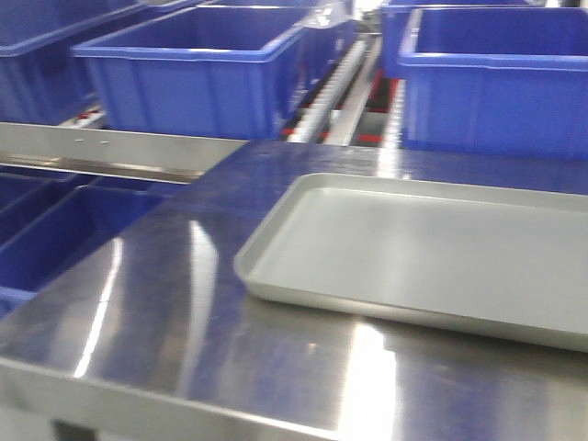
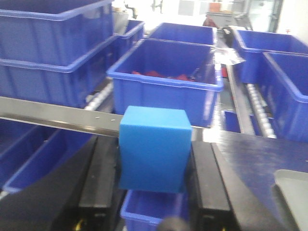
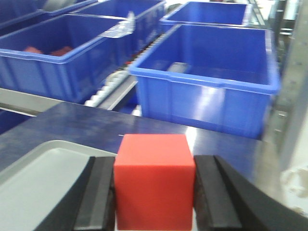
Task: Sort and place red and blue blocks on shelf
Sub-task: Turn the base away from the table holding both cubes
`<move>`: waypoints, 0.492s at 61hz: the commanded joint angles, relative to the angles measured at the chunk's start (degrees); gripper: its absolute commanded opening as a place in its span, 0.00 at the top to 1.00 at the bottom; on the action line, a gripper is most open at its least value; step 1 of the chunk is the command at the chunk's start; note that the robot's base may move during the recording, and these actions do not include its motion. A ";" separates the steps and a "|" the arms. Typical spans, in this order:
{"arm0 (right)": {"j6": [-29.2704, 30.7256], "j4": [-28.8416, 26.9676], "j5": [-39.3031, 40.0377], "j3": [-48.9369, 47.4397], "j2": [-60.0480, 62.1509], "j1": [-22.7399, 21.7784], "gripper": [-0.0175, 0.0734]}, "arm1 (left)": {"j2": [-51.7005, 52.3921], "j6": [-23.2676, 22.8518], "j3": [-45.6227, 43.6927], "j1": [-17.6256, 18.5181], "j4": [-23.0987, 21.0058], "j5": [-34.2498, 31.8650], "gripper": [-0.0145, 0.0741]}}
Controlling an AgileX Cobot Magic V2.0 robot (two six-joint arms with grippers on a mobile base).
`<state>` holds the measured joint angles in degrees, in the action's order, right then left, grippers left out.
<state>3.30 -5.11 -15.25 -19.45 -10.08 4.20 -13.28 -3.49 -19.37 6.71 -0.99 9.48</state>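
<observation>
In the front view the left half of the surface (image 1: 156, 340) is bare and gives room to pass; the tray (image 1: 423, 257) takes the right half. Beyond the far edge a rail (image 1: 101, 152) crosses the left of the frame. Above it stand the left bin (image 1: 193, 83) and the right bin (image 1: 496, 101), both open on top, with a roller track (image 1: 335, 87) in the narrow gap between them. The blue block (image 2: 154, 149) fills the gap of the left fingers (image 2: 101, 183), and the red block (image 3: 154, 185) fills that of the right fingers (image 3: 211, 192). Each wrist view has a bin wall straight ahead.
</observation>
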 commanded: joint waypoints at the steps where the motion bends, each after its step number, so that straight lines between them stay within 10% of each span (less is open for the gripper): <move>1: 0.07 0.00 4.63 -1.63 -0.57 -0.27 0.72 | -0.43 -0.01 -1.47 0.33 -0.02 -5.79 0.70; 30: 0.07 0.00 4.63 -1.63 -0.57 -0.27 0.72 | -0.43 -0.01 -1.47 0.33 -0.02 -5.79 0.70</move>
<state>3.30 -5.11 -15.25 -19.45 -10.08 4.20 -13.28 -3.49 -19.37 6.71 -0.99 9.48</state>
